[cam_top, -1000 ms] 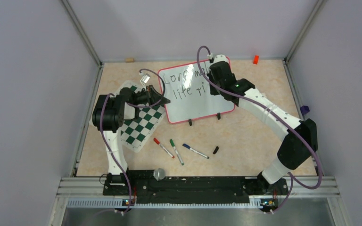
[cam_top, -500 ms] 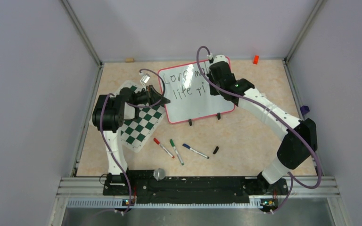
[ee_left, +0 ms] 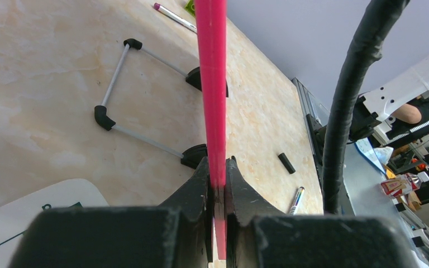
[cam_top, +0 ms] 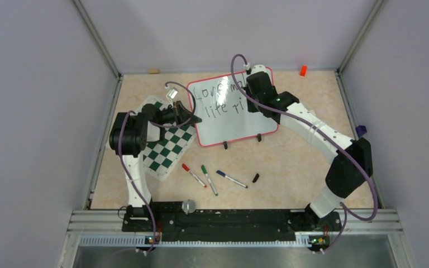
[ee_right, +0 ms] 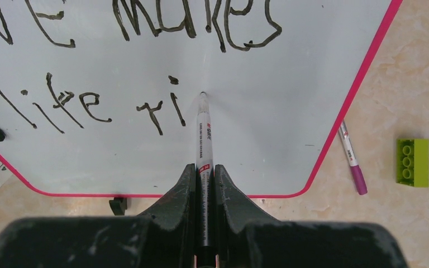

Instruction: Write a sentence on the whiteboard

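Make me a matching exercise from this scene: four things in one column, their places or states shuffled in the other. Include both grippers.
Column one
1. left gripper
2. right gripper
3. black cap
4. sentence

Column two
A. lies on the table by the blue marker
B. shut on the black marker, tip at the board
C. unfinished, second line ends at "ri"
D. clamped on the red frame of the whiteboard

Pairs: 1-D, 2-B, 3-A, 4-C
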